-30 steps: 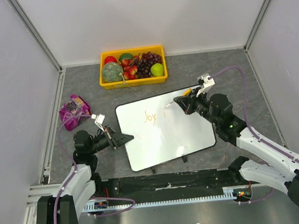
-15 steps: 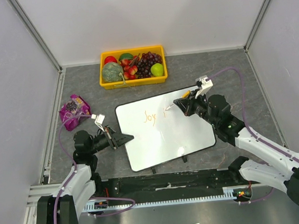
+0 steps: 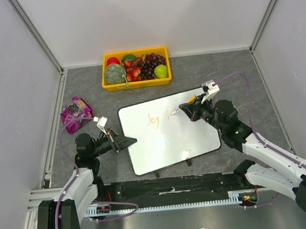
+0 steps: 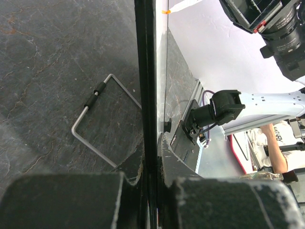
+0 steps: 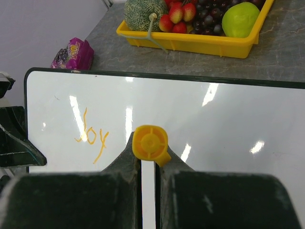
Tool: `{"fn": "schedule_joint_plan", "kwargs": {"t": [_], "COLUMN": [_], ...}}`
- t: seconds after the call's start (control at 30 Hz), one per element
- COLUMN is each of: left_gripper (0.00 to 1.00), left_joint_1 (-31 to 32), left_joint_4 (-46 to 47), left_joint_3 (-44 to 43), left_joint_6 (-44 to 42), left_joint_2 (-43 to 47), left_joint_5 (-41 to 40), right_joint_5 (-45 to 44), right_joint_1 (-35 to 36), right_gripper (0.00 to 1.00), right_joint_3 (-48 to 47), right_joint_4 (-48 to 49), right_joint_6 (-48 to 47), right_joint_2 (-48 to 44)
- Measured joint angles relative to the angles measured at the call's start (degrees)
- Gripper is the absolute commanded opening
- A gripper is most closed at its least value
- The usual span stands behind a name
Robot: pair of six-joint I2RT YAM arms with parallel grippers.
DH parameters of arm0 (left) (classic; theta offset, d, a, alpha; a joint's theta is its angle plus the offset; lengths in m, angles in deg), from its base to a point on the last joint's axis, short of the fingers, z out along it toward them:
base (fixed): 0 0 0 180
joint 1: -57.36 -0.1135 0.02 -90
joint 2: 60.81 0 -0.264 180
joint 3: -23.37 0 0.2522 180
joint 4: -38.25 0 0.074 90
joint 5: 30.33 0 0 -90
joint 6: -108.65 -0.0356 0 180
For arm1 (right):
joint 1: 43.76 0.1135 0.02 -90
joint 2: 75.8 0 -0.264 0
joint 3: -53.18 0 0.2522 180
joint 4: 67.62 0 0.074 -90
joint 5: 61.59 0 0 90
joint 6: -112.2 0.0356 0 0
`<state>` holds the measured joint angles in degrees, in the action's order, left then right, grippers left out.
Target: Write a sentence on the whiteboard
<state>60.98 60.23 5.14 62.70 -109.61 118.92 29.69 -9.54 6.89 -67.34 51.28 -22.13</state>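
The sentence (image 3: 153, 120) shows "Joy" and the start of the next word; right claw (image 3: 188, 109) grips the marker (image 5: 150, 142), left claw (image 3: 124, 142) pinches the board (image 3: 169, 142), next strokes probably go just right.

The glossy, black-framed whiteboard (image 3: 169, 140) stands propped up, its orange sentence (image 3: 153, 119) beginning "Joy".

Lab: white-panelled, aluminium-framed robot enclosure (image 3: 149, 17)
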Motion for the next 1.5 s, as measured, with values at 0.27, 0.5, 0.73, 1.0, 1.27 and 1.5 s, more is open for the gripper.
{"fn": "schedule_joint_plan", "kwargs": {"t": [0.27,0.5,0.73,1.0,1.27,1.5], "left_gripper": [0.02,0.02,0.02,0.02,0.02,0.02], "left_joint_1": [0.00,0.00,0.00,0.00,0.00,0.00], "left_joint_4": [0.00,0.00,-0.02,-0.02,0.00,0.00], "left_joint_3": [0.00,0.00,0.00,0.00,0.00,0.00], "left_joint_6": [0.02,0.02,0.02,0.04,0.02,0.04], "left_joint_2": [-0.02,-0.02,-0.02,-0.02,-0.02,-0.02], "left_joint_5": [0.00,0.00,0.00,0.00,0.00,0.00], "right_joint_5": [1.77,2.40,2.32,2.23,0.68,-1.44], "right_joint_1": [0.00,0.00,0.00,0.00,0.00,0.00], "right_gripper": [0.00,0.00,0.00,0.00,0.00,0.00], "right_joint_3": [1.62,2.40,2.40,0.79,-0.96,-2.10], "right_joint_4": [-1.57,-2.38,-1.68,-1.18,-1.25,-1.31], "right_joint_6": [-0.02,0.04,0.35,0.94,0.90,0.68], "right_joint_2": [-2.08,-3.06,-2.49,-0.37,0.85,1.57]}}
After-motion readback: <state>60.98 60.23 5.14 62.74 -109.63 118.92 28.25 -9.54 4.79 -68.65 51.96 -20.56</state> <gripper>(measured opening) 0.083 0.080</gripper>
